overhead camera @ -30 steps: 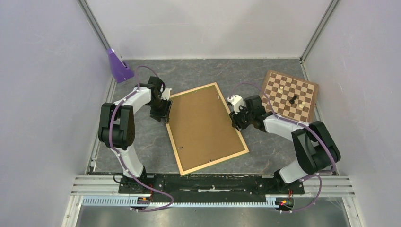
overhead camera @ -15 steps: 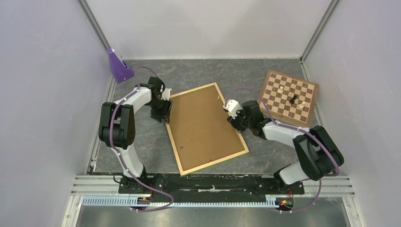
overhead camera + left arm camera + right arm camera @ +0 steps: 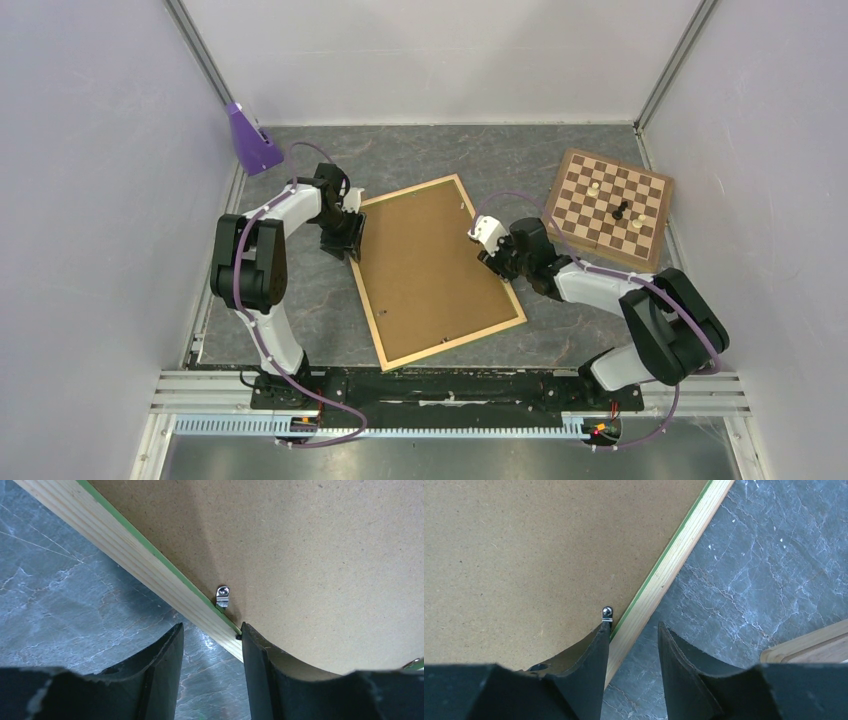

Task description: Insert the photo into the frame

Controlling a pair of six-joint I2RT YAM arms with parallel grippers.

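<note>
Top external view: the frame (image 3: 455, 342) is seen lying back-up and skewed on the grey marbled table (image 3: 440, 160), between the two arms, with a brown hardboard panel (image 3: 430, 270) filling its opening; the photo is not seen in any view, and it cannot be told whether it lies beneath the panel. The left gripper (image 3: 342, 240) is set at one long rail and the right gripper (image 3: 488, 255) at the opposite one. A chessboard (image 3: 610, 205) is placed near the right arm and a purple object (image 3: 252, 142) in the far left corner, so little spare room is left inside the walls. Left wrist view: the fingers (image 3: 160, 670) are held parted astride the pale rail (image 3: 125, 545), a sliver of table showing beside it, so nothing is pinched; a small metal tab (image 3: 222, 596) is fixed just inside. Right wrist view: the fingers (image 3: 584, 665) are likewise parted astride the rail (image 3: 676, 555), beside another tab (image 3: 607, 613), with nothing gripped. The frame is judged light and stiff, though its thin rails may flex or skid on the smooth top; it is best taken across both long rails at once, clear of the tabs, and the loose-looking panel is likely to shift if tilted.
</note>
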